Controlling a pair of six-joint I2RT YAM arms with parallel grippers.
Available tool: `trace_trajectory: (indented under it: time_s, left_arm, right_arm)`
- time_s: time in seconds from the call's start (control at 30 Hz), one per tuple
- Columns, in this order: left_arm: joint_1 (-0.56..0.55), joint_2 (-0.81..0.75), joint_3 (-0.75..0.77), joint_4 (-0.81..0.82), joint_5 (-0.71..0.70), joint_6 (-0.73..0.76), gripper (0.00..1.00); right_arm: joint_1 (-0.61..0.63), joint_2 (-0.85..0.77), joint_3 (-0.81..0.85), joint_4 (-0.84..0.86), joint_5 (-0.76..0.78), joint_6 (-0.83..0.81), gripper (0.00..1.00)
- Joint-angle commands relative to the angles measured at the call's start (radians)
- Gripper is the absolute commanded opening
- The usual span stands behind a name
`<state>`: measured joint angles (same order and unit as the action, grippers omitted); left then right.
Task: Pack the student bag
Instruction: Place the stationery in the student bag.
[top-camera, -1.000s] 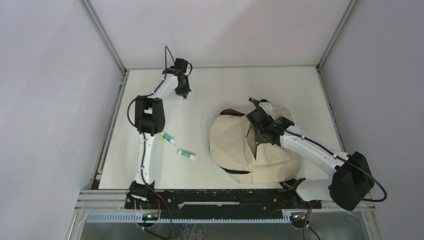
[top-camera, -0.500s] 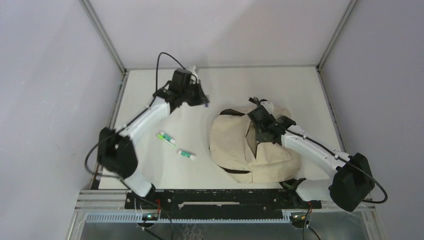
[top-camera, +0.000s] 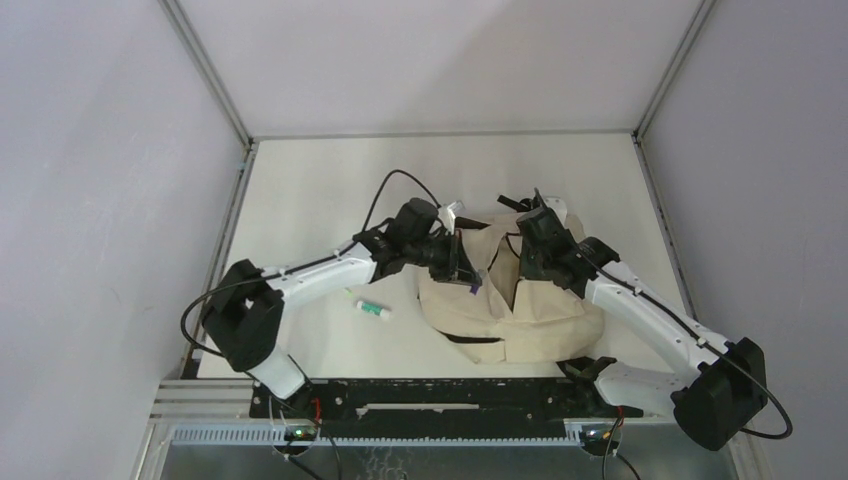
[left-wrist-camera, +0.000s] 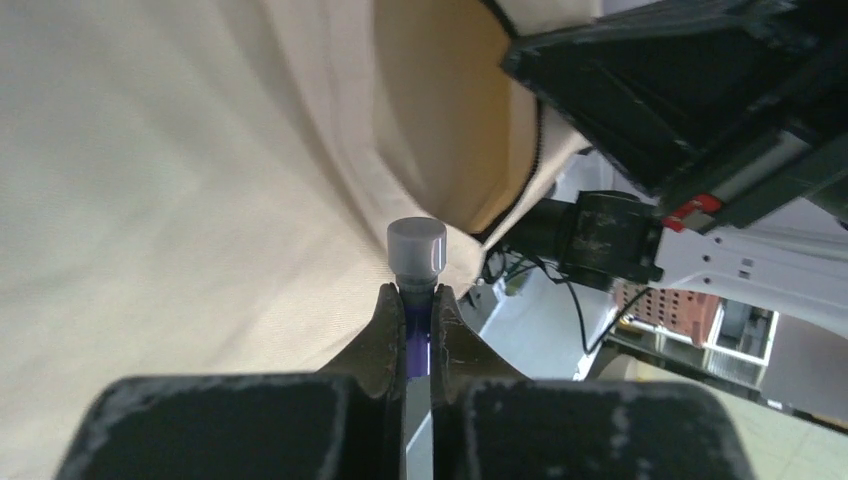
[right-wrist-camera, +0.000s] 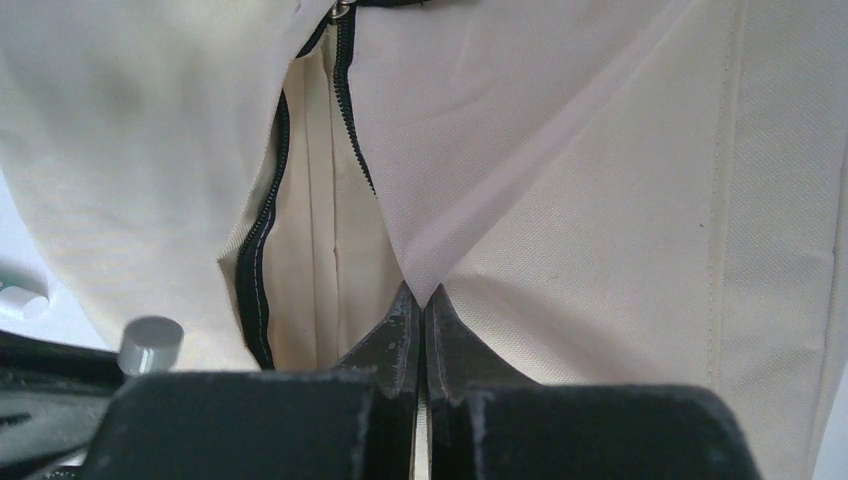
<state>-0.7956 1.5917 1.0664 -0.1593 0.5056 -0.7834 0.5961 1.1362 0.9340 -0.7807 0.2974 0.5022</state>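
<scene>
The student bag (top-camera: 500, 310), beige canvas with black zip trim, lies right of the table's middle. My right gripper (right-wrist-camera: 420, 292) is shut on a fold of its fabric beside the black zip (right-wrist-camera: 262, 230), and the pocket mouth (left-wrist-camera: 450, 130) gapes. My left gripper (left-wrist-camera: 417, 300) is shut on a purple marker with a grey cap (left-wrist-camera: 417, 245). Its cap points at the bag's cloth just below the opening. From above, the left gripper (top-camera: 462, 265) is over the bag's left flank, close to the right gripper (top-camera: 528, 258). The grey cap (right-wrist-camera: 152, 343) also shows in the right wrist view.
A green and white marker (top-camera: 373, 310) lies on the table left of the bag, near the left forearm. Metal frame rails (top-camera: 240, 180) border the table on the left, back and right. The arm bases sit at the near edge.
My left arm has swung from the far left corner across to the bag, carrying the purple marker. The right gripper kept its pinch on the fabric and shifted slightly farther back.
</scene>
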Motion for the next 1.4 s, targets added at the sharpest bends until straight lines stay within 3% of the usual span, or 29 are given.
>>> trace_trajectory:
  time_s: [0.0,0.33,0.47,0.53,0.6,0.7,0.83,0.97,1.07,1.2,1.37]
  left_arm:
    - [-0.049,0.015,0.064,0.139,0.081,-0.063,0.00]
    - [-0.060,0.208,0.158,0.255,0.074,-0.168,0.02]
    - [-0.060,0.255,0.196,0.300,0.054,-0.184,0.45]
    - [-0.062,0.254,0.205,0.298,0.052,-0.183,0.58]
    - [-0.061,0.239,0.204,0.284,0.046,-0.166,0.64]
    - [-0.060,0.192,0.190,0.261,0.029,-0.139,0.65]
    - [-0.060,0.068,0.125,0.213,-0.011,-0.082,0.54]
    - [-0.058,-0.097,0.050,-0.071,-0.201,0.053,0.52]
    - [-0.041,-0.230,-0.047,-0.197,-0.350,0.113,0.52]
    - [0.035,-0.399,-0.178,-0.308,-0.528,0.072,0.54]
    - [0.210,-0.537,-0.325,-0.396,-0.688,0.018,0.59]
  right_arm:
    - [-0.001,-0.020,0.007,0.083,-0.029,0.021,0.00]
    - [0.010,-0.026,0.008,0.094,-0.047,0.030,0.00]
    - [0.015,-0.024,0.008,0.093,-0.044,0.033,0.00]
    - [0.018,-0.026,0.008,0.088,-0.039,0.036,0.00]
    - [0.021,-0.030,0.002,0.088,-0.034,0.034,0.00]
    - [0.019,-0.036,-0.004,0.090,-0.029,0.035,0.00]
    - [0.019,-0.038,-0.007,0.087,-0.028,0.035,0.00]
    - [0.019,-0.051,-0.013,0.086,-0.019,0.031,0.00]
    - [0.018,-0.058,-0.023,0.100,-0.015,0.029,0.00]
    - [0.018,-0.052,-0.032,0.129,-0.031,0.032,0.00]
    - [0.023,-0.025,-0.032,0.156,-0.067,0.026,0.00]
